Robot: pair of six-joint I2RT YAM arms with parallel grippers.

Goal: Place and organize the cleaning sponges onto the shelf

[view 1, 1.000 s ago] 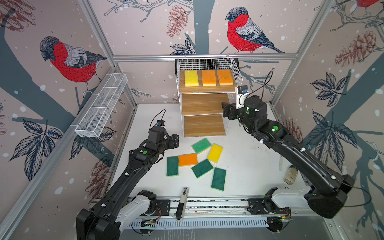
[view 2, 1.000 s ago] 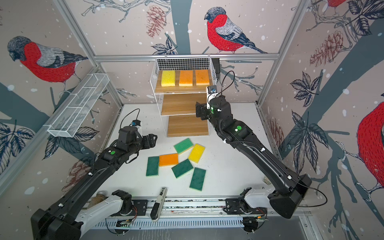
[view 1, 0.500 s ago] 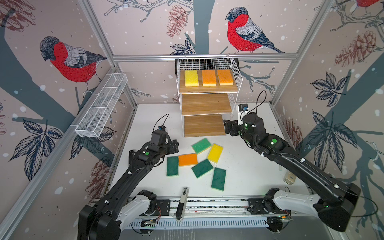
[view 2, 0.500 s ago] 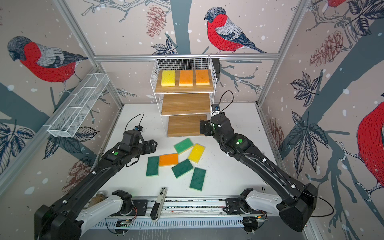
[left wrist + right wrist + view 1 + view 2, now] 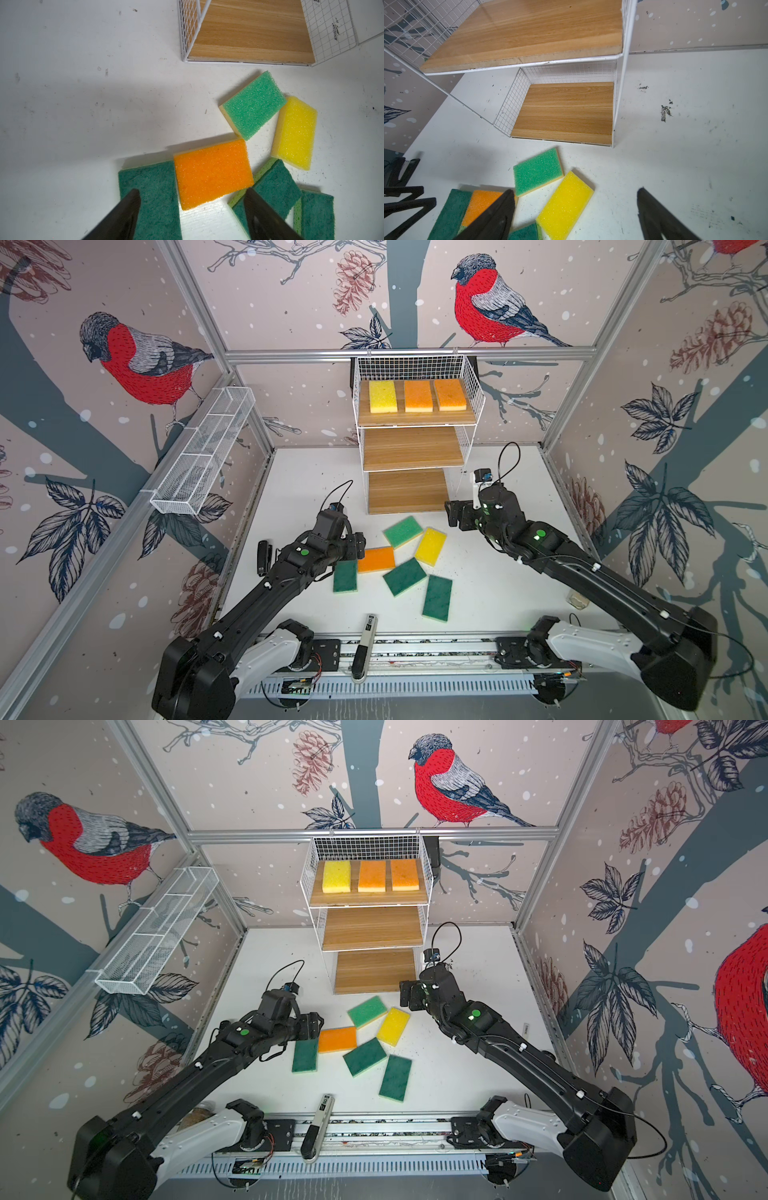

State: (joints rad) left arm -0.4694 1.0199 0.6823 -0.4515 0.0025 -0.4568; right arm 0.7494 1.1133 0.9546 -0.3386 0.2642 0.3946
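Scuffed white table (image 5: 498, 593), bird-wallpaper walls (image 5: 291, 302); left gripper (image 5: 192, 191) and right gripper (image 5: 575, 190) gape empty.

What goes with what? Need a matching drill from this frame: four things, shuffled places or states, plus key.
Things:
1. light green sponge
2. middle board
3. left gripper
4. white mesh basket

Places or states:
A. bare wood, nothing on it
B. open, over the orange sponge that lies on the table
C. on the table, nearest the bottom board of the shelf
D. mounted up high on the left, off the table

Pairs: 1-C, 2-A, 3-B, 4-D
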